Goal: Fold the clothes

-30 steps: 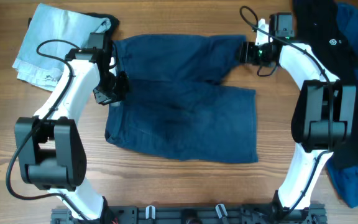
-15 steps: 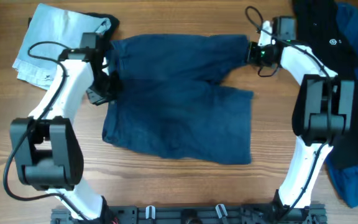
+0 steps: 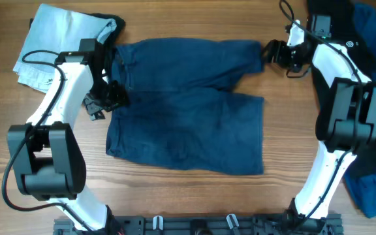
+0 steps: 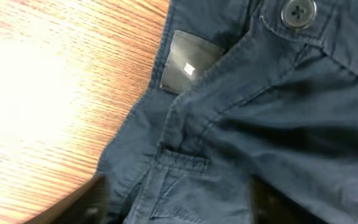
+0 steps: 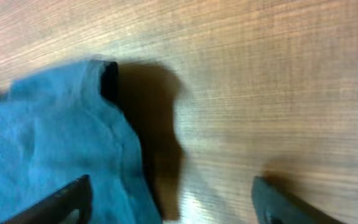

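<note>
Both arms have backed off; the navy shorts (image 3: 188,111) now lie released, flat at table (image 3: 175,202) centre. Fingertips of the left gripper (image 3: 104,101) show only as blurs; its jaws stand spread, empty, over the waistband. Jaws of the right gripper (image 3: 271,51) stand wide apart, empty, just beside the leg hem. Dark garments (image 3: 351,32) at right are cropped.

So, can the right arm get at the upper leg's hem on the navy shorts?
Probably yes: the right gripper is open right beside that hem of the navy shorts, with only bare table around it and nothing in between.
</note>
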Robot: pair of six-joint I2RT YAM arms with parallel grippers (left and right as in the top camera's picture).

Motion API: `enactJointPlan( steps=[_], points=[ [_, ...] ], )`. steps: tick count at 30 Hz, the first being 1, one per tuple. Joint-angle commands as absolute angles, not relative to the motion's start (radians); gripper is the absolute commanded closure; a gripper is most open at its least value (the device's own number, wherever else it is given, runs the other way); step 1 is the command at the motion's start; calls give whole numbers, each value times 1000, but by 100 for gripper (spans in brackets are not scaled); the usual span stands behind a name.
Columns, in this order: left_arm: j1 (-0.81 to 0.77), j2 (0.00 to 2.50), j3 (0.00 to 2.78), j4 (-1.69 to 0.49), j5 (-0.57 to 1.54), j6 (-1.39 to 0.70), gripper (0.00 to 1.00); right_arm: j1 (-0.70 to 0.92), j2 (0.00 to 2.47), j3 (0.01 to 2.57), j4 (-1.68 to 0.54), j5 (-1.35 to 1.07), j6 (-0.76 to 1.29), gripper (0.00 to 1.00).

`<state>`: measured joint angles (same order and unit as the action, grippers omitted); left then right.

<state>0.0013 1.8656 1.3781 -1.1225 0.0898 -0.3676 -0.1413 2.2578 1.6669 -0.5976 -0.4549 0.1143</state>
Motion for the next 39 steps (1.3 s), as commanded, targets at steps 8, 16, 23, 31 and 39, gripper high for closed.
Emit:
enactJointPlan(
  steps=[8, 16, 23, 31, 39],
  points=[
    [-79, 1790, 1488, -1049, 92, -348, 12, 68, 2167, 1650, -850, -394, 173, 24],
    [-178, 1801, 1488, -979, 92, -348, 15, 163, 2169, 1562, -586, -228, 340, 95],
    [-179, 1801, 1487, -983, 92, -348, 16, 163, 2097, 1617, -535, -236, 332, 96],
    [-179, 1801, 1486, -984, 92, -348, 17, 183, 2008, 1617, -562, -289, 283, 96],
    [-178, 1802, 1485, -992, 92, -348, 18, 191, 2004, 1617, -543, -307, 241, 96]
  ],
)
